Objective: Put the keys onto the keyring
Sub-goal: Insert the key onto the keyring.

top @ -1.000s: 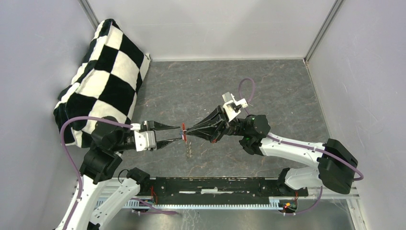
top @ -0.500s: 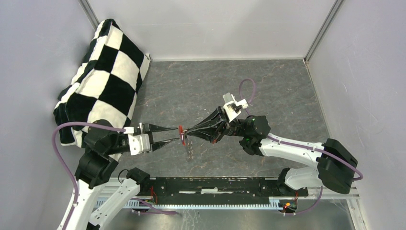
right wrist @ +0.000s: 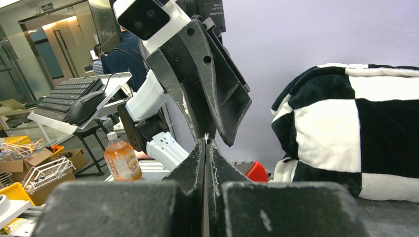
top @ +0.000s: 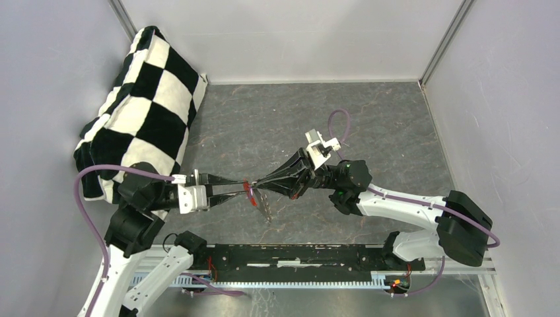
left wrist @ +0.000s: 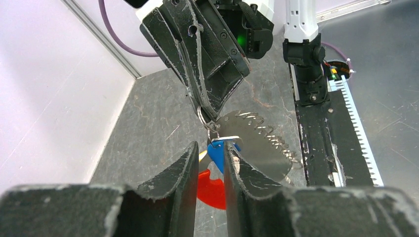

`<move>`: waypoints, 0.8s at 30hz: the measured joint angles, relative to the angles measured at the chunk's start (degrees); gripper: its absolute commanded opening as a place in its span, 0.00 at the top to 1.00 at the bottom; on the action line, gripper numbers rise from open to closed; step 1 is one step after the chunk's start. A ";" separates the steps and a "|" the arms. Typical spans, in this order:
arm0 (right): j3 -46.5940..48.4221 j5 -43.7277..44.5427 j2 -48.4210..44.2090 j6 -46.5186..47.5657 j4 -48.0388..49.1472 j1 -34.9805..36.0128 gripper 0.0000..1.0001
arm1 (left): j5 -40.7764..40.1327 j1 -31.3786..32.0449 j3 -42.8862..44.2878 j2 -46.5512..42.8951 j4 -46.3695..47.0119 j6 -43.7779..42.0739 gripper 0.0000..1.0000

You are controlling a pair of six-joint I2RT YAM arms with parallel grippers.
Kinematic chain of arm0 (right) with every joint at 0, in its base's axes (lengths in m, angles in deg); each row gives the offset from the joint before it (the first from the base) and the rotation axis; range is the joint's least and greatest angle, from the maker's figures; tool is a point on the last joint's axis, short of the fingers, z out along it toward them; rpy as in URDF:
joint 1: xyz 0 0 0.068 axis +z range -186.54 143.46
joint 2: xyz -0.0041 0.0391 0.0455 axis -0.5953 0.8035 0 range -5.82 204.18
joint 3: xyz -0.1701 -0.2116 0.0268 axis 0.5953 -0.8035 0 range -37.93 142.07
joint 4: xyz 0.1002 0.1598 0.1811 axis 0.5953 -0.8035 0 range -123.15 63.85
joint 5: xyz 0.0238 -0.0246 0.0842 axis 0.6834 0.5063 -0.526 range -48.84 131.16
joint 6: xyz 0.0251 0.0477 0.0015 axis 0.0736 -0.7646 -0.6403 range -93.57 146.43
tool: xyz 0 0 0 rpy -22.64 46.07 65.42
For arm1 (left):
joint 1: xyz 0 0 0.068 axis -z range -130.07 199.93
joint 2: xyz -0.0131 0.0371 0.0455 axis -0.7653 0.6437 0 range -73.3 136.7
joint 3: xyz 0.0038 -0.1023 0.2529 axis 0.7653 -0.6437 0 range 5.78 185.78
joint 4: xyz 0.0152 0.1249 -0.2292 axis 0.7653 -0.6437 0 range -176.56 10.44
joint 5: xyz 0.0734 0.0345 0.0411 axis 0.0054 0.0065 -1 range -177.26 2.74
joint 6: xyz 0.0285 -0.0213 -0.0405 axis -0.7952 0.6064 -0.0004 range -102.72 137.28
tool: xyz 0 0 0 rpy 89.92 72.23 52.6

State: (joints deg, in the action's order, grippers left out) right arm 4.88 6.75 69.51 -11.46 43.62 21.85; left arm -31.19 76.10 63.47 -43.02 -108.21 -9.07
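The table (top: 370,125) is dark grey with pale marbled veining, boxed in by plain light walls (top: 297,33) with metal struts in the back corners. At the upper left of the overhead view a soft black-and-white checked cushion (top: 142,92) leans against the wall. A black rail (top: 310,254) runs along the bottom edge between the two arm bases. Behind the left arm in the right wrist view, a keyboard (right wrist: 69,96) and an orange bottle (right wrist: 122,160) sit blurred on the left.

At centre the left gripper (top: 243,188) and the right gripper (top: 256,184) meet tip to tip above the table. From overhead the keyring (top: 249,193) is only a small red crescent at that meeting point, and the keys (top: 265,207) hang just below and right of it, too small to tell apart.

In the left wrist view the left arm's scuffed black wedge-shaped fingers (left wrist: 185,168) stand slightly apart with a narrow gap. A blue head cap (left wrist: 216,154) shows in that gap, a sliver of yellow cap (left wrist: 202,156) to its left, the flat red piece below; whether the pads touch any of them cannot be told. Right of these, grey metal blades fan out with serrated edges. The right gripper's fingers are pressed together, nipping a thin wire loop (left wrist: 202,116) from which the bunch hangs.
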 measured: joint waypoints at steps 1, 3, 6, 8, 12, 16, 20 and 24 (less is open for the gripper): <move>0.00 0.00 0.09 0.00 0.00 0.00 1.00 | 0.02 0.00 0.00 0.24 0.07 0.00 0.70; 0.00 0.00 0.28 0.00 -0.02 0.02 1.00 | 0.09 0.00 0.00 0.61 0.07 0.00 0.74; 0.00 0.00 0.48 0.00 -0.04 0.11 1.00 | 0.46 0.00 -0.09 0.87 0.11 0.00 0.83; 0.00 0.00 0.50 0.00 -0.04 0.11 1.00 | 0.83 0.00 -0.35 0.87 0.20 0.02 0.89; 0.00 0.00 0.50 0.00 -0.04 0.11 1.00 | 1.03 0.00 -1.16 0.81 0.02 -0.28 0.96; 0.00 0.02 0.50 -0.02 -0.22 0.11 1.00 | 1.09 0.00 -1.51 0.39 -0.76 -2.64 0.98; 0.00 0.02 0.52 -0.11 -0.44 0.13 1.00 | 1.27 0.00 -1.64 -0.07 -1.38 -4.85 0.98; 0.00 0.22 0.55 -0.35 -0.44 0.39 1.00 | 1.90 0.00 -1.68 -0.07 -1.53 -6.71 0.98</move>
State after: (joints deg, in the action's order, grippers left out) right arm 4.88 6.97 70.06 -11.81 43.19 22.25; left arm -29.28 76.10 61.79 -43.08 -109.74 -15.78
